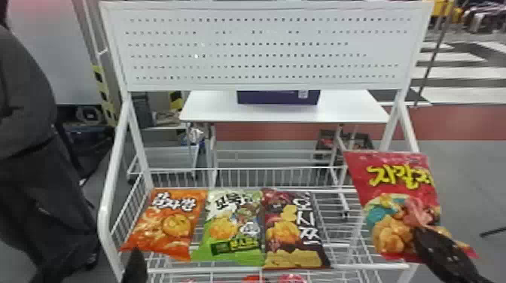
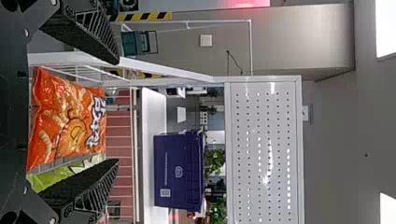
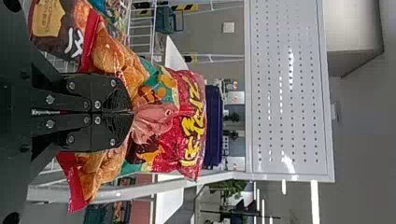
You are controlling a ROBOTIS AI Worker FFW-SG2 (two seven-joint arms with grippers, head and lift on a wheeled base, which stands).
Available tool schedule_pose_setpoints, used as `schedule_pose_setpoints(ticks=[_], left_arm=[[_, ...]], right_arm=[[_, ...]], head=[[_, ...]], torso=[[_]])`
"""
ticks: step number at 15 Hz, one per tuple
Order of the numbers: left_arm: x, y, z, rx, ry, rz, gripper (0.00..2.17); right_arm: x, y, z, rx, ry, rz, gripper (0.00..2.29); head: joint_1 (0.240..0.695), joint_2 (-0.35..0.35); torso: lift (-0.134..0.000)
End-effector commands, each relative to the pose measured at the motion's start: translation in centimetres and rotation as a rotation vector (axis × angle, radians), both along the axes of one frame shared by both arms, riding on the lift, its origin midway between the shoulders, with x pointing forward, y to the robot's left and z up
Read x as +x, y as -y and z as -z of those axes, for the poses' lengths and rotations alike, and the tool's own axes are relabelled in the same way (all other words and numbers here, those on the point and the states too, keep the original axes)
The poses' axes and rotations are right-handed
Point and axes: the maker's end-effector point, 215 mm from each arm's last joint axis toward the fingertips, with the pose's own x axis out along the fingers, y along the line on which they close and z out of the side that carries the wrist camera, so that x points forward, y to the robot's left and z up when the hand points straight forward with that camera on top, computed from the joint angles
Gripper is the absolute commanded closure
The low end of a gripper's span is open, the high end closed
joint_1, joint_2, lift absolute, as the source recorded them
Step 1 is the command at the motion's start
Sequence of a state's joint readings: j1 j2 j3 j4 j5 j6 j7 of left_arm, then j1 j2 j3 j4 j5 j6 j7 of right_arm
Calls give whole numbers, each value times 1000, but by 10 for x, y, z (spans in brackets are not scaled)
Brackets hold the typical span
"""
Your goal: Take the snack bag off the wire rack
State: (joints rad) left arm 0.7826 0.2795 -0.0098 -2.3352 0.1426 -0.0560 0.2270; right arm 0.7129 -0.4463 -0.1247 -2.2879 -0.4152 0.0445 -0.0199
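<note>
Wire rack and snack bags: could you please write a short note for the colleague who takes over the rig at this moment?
Right gripper: shut on the red snack bag, at the right end of the wire rack.
Left gripper: open and empty, near the orange bag.
Other bags: orange, green and dark lie side by side on the rack.
Done: red bag gripped and, it seems, lifted off the wires.
Left: probably bring it fully away from the rack, minding the side frame. The task names no place to put it.
</note>
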Motion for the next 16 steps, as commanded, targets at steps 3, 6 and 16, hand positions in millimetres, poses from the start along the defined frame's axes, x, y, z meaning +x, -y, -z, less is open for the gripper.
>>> schedule_pose_setpoints(ticks=[3,6,16], left_arm=[[0,-1,0,-4,1,2,144],[0,-1,0,-3,3,1,144],[-1,-1,-3,-2,10,3,144]], right_arm=[[-12,21,1,2,0,35,1946],[-13,19,0,4,1,32,1946],[-13,18,-4,1,12,27,1946]], head=[[499,0],[499,0],[499,0]], torso=[[0],[0],[0]])
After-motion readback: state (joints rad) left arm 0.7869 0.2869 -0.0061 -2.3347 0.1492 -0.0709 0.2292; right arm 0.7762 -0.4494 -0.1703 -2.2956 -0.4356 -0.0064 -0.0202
